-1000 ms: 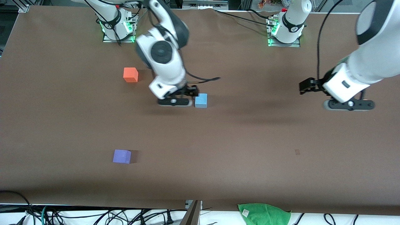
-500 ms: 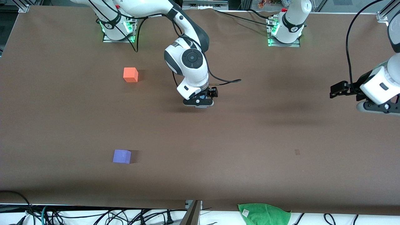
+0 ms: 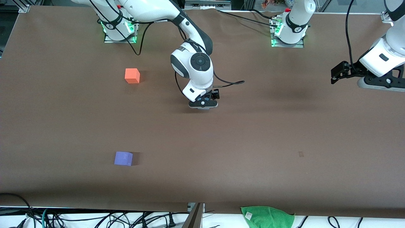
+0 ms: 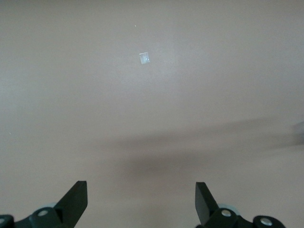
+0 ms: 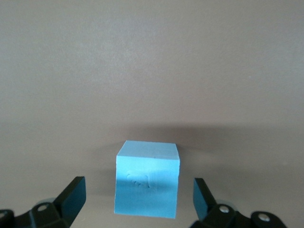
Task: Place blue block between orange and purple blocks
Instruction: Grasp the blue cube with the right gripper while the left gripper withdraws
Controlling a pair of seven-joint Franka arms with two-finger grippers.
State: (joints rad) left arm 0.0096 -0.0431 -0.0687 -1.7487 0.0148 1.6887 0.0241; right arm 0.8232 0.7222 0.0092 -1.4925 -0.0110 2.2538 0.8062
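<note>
Blue block [image 5: 147, 184] sits mid-table between the right gripper's [image 5: 139, 202] spread fingers; it should descend centred, then close squarely. The left gripper [image 4: 141, 202] waits apart, fingers wide.

We take this for a robotics lab; two white jointed robot arms [image 3: 193, 68] are bolted by green-lit metal base plates [image 3: 120, 34] to a long table under a plain brown matte cover [image 3: 221, 152]; along that table's edge nearest the front camera we see tangled black cables [image 3: 95, 218]; aluminium framing [image 3: 22, 6] stands at its corner by the right arm's base.
</note>
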